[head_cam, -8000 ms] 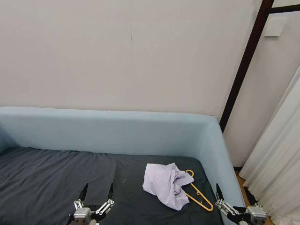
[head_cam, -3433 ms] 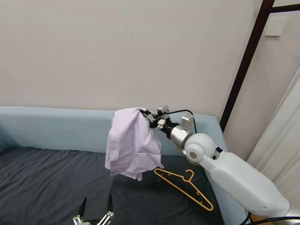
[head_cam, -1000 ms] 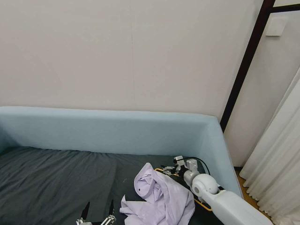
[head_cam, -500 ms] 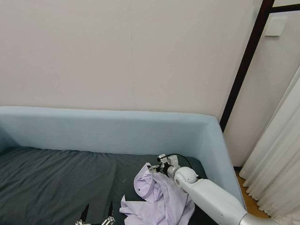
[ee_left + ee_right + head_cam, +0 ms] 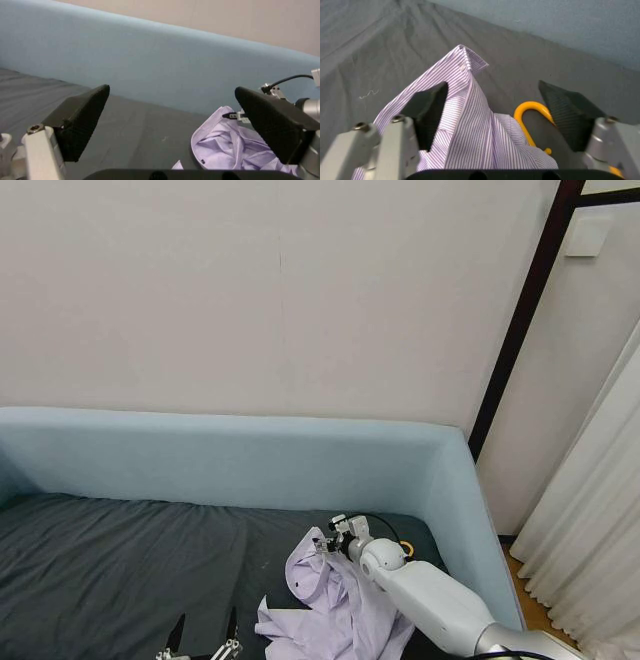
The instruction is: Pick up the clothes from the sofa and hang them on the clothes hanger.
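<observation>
Hovering the right gripper (image 5: 492,84), fingers spread, over the lilac shirt (image 5: 465,131) crumpled on the sofa (image 5: 120,560) seat against the yellow hanger (image 5: 530,116), light, limp, likely sagging, best pinched at its raised collar, and idling the left gripper (image 5: 205,630) high, fingers likewise spread.

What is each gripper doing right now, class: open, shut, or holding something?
Left gripper: open, empty, above the sofa.
Right gripper: open, over the shirt.

The right arm (image 5: 430,595) is glossy white, a black cable (image 5: 289,78) looping near its silver-and-black right gripper (image 5: 492,93).
</observation>
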Robot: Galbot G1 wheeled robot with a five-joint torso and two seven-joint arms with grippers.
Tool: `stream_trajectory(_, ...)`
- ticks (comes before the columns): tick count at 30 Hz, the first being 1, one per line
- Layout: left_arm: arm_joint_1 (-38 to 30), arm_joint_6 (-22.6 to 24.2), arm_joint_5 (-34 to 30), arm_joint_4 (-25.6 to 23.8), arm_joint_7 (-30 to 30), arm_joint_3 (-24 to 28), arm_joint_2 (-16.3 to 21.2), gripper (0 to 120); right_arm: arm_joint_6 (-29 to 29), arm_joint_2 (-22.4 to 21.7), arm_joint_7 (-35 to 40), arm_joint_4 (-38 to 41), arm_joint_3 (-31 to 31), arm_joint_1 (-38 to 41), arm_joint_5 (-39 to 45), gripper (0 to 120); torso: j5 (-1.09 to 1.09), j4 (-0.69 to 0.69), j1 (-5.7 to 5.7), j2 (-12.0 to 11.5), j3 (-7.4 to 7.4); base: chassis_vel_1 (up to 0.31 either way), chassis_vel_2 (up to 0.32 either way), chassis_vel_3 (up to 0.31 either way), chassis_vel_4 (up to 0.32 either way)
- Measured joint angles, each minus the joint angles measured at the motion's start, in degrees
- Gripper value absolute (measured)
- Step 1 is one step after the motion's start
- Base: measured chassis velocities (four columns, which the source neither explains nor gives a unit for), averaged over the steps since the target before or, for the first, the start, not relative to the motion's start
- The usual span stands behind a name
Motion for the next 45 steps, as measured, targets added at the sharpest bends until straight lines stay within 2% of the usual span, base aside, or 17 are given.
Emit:
stream_trajectory(2, -0.1, 0.0, 0.0, 0.0, 0.0, 0.0, 0.0, 100, -0.1, -0.2, 0.0, 0.1, -0.3, 0.0, 0.0, 59, 0.0, 0.0, 0.0, 0.0, 0.0, 0.0, 0.0, 0.0, 0.0)
stream_trajectory(4, -0.1, 0.0, 0.0, 0.1, 0.0, 0.1, 0.0, 100, -0.2, -0.3, 0.0, 0.2, -0.4, 0.0, 0.0, 57, 0.0, 0.0, 0.0, 0.0, 0.0, 0.0, 0.0, 0.0, 0.0)
stream_trajectory(7, -0.8, 0.0, -0.7, 0.2, -0.3, -0.5, -0.3, 99, -0.4, -0.5, 0.0, 0.5, -0.7, -0.6, 0.4, 41, 0.01, -0.01, 0.0, 0.0, 0.0, 0.0, 0.0, 0.0, 0.0)
stream_trajectory(8, -0.8, 0.0, -0.7, 0.2, -0.3, -0.5, -0.3, 99, -0.4, -0.5, 0.0, 0.5, -0.7, -0.6, 0.4, 41, 0.01, -0.01, 0.0, 0.0, 0.0, 0.0, 0.0, 0.0, 0.0)
stream_trajectory(12, -1.0, 0.2, -1.5, 0.0, -0.6, -0.8, -0.2, 99, -0.2, -0.3, 0.0, 0.3, -0.5, -0.7, 0.5, 25, 0.0, 0.0, -0.01, 0.0, 0.0, 0.0, 0.0, 0.0, 0.0)
stream_trajectory(13, -1.0, 0.2, -1.5, 0.0, -0.6, -0.8, -0.2, 99, -0.2, -0.3, 0.0, 0.3, -0.5, -0.7, 0.5, 25, 0.0, 0.0, -0.01, 0.0, 0.0, 0.0, 0.0, 0.0, 0.0)
stream_trajectory(18, -1.0, 0.3, -1.5, 0.1, -0.7, -0.5, 0.0, 99, -0.1, -0.6, 0.1, 0.7, -0.4, -0.7, 0.6, 3, 0.0, 0.0, -0.01, 0.0, 0.0, 0.0, 0.0, 0.0, 0.0)
stream_trajectory(25, -1.0, 0.5, -1.4, 0.4, -0.7, 0.1, 0.0, 99, 0.1, -2.3, 0.3, 2.7, 0.0, -1.1, 0.3, 0, 0.0, 0.0, -0.01, 0.0, 0.0, 0.0, 0.0, 0.0, 0.0)
stream_trajectory(30, -1.2, 1.2, -1.7, 0.2, -1.0, 1.1, 1.0, 99, -0.2, -3.8, 0.9, 7.4, 1.9, -1.4, 0.7, 0, 0.0, -0.01, -0.01, 0.0, 0.0, 0.0, 0.0, 0.0, 0.0)
stream_trajectory(35, -1.6, 4.2, -6.0, -1.3, -2.9, 4.2, 4.0, 99, -1.4, -5.5, 2.6, 13.9, 3.3, -1.1, 2.0, 0, 0.0, -0.01, 0.0, 0.0, 0.0, 0.0, 0.0, 0.0, 0.0)
stream_trajectory(38, -2.1, 7.1, -11.3, -2.9, -4.9, 5.9, 6.5, 99, -2.7, -6.7, 4.4, 18.0, 4.0, -1.0, 3.4, 0, 0.0, 0.0, -0.01, 0.0, 0.0, 0.0, 0.0, 0.0, 0.0)
stream_trajectory(40, -2.7, 8.4, -14.1, -3.7, -5.8, 6.1, 8.2, 99, -3.5, -7.2, 6.6, 20.5, 5.2, -1.2, 4.8, 0, 0.0, -0.01, -0.01, 0.0, 0.0, 0.0, 0.0, 0.0, 0.0)
stream_trajectory(45, -4.5, 8.7, -15.5, -4.2, -6.1, 4.9, 10.8, 99, -5.0, -7.8, 10.9, 26.4, 8.8, -1.0, 8.3, 0, 0.0, -0.01, -0.01, 0.0, 0.0, 0.0, 0.0, 0.0, 0.0)
